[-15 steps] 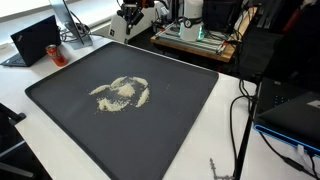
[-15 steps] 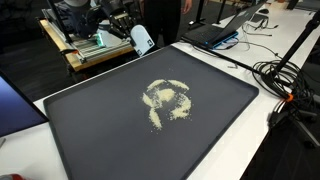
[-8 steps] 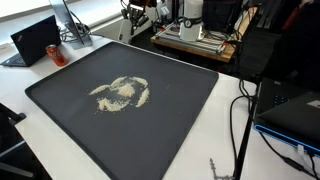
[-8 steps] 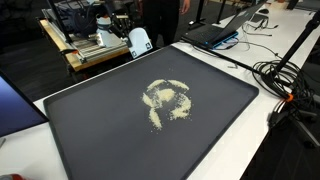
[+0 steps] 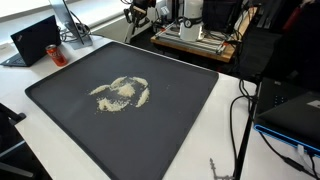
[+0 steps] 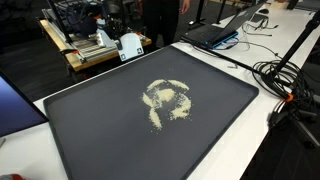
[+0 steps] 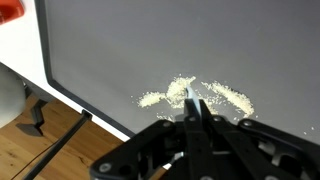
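A pile of pale grains [image 5: 122, 93] [image 6: 168, 100] lies smeared in loops at the middle of a big dark tray [image 5: 180, 120] [image 6: 100, 130]. My gripper [image 6: 116, 22] hangs beyond the tray's far edge, high above it, with a white flat piece [image 6: 128, 45] under it. In an exterior view only its dark lower part [image 5: 140, 5] shows at the top edge. In the wrist view the gripper [image 7: 190, 108] is shut, and a thin pale tip [image 7: 190, 98] pokes out between the fingertips, over the grains [image 7: 228, 97] on the tray [image 7: 200, 40].
The tray sits on a white table. Laptops [image 5: 35, 40] [image 6: 220, 30] stand at the far corners, and cables [image 5: 240, 120] [image 6: 290, 90] run along one side. A wooden cart with equipment [image 5: 195, 40] [image 6: 85, 50] stands behind. A red and white thing [image 7: 8, 10] is at the wrist view's corner.
The gripper with the white piece has drifted along the tray's far edge, leftwards in one exterior view, and has barely shifted in the other. The grains have not moved.
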Controlling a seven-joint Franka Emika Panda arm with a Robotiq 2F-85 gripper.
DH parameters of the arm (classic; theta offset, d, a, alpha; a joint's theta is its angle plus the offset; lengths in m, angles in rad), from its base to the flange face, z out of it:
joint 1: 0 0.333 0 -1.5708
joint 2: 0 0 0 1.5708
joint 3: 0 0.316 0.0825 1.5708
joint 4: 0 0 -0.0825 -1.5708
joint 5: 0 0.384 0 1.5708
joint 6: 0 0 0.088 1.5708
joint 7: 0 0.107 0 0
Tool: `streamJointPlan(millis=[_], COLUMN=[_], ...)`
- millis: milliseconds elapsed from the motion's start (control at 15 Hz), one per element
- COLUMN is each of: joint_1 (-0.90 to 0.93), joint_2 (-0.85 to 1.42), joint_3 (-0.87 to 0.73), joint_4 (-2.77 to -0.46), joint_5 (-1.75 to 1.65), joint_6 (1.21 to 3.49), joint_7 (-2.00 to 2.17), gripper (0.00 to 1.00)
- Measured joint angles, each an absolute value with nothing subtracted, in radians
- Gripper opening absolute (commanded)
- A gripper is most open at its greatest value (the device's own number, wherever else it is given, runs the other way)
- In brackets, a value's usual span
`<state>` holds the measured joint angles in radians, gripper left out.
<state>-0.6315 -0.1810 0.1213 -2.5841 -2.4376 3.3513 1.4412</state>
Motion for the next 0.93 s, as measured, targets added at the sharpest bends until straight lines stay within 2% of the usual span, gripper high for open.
streamJointPlan(millis=[267,533,667,933], joint_1=[-0.914,-1.180,-1.237,-1.256], joint_2=[-0.305,-0.510,-0.611,-0.739], joint_3=[0.392,0.690,0.784,0.851], joint_4=[-2.606,-2.569,-2.503,-2.346], joint_5=[-2.513,-2.505,-2.505,-2.506], joint_6=[3.433,3.651,3.774,3.903], joint_7=[1.453,1.467,1.504,1.540], gripper=[0.01,0.01,0.01,0.01])
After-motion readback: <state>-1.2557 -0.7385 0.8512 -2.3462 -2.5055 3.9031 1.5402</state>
